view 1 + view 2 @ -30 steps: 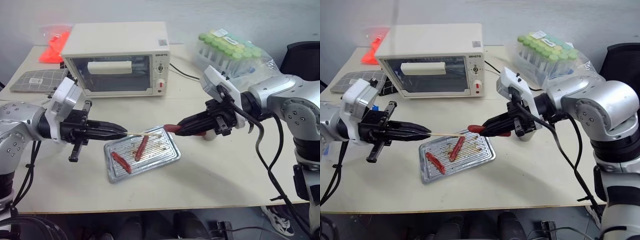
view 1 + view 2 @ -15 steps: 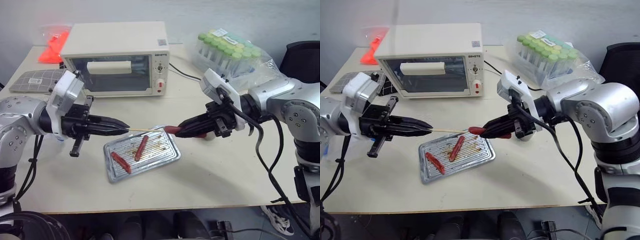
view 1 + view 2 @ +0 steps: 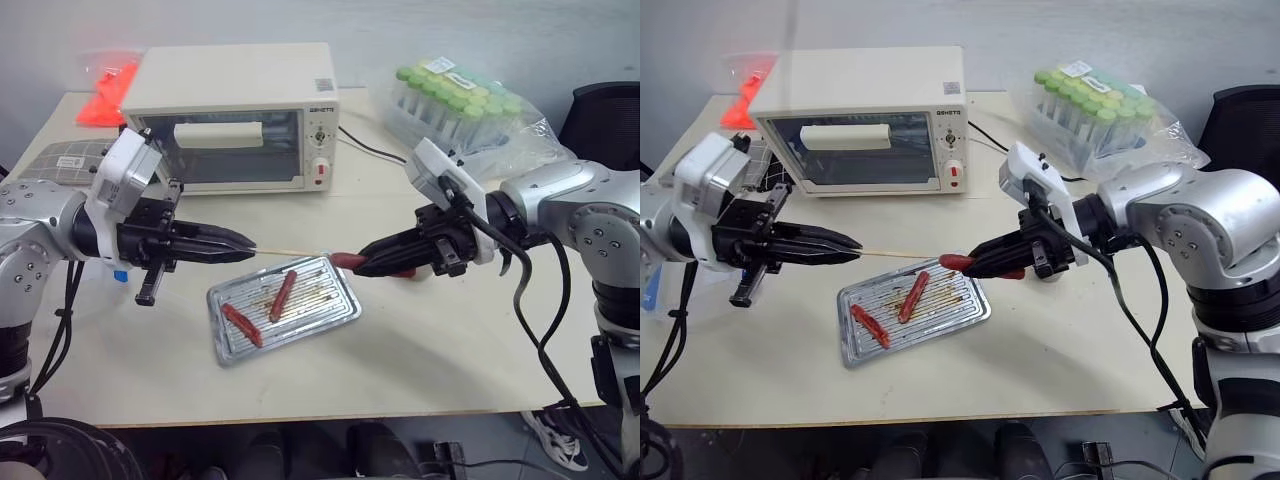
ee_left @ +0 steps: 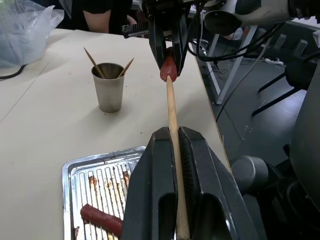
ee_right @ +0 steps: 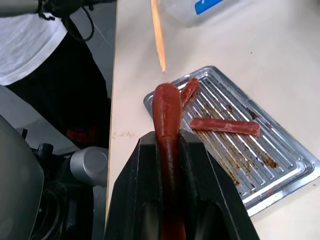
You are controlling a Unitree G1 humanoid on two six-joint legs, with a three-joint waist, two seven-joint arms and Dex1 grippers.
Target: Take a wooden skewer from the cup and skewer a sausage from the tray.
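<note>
Since a second ago the left claw (image 3: 248, 249) has risen a little, and the thin, pale tan wooden skewer (image 3: 285, 252) it pinches still runs nearly level above the tray. Its pointed tip stands just short of the sausage end; whether the two touch cannot be told. The right claw (image 3: 352, 266) has kept its place at centre right.

Readable writing is scarce: a small dark brand word sits at the top right corner of the cream, boxy toaster oven (image 3: 235, 115), too small to spell out, with a square code sticker above it.

Both black claws are clamped: the left together on the skewer, the right on the smooth, red-brown, finger-shaped sausage (image 5: 167, 125), whose rounded end pokes out past the fingertips. Below them, at lower centre, lies the shiny silver rectangular metal tray (image 3: 340, 310) with rounded corners, a ribbed bottom and brown grease marks, holding two more sausages (image 3: 282, 295). The left wrist view shows the small, tapered grey metal cup (image 4: 109, 86) with further sticks on the pale matt desk (image 3: 430, 340). Green-capped clear tubes (image 3: 455, 100) in crinkled plastic sit at upper right.
</note>
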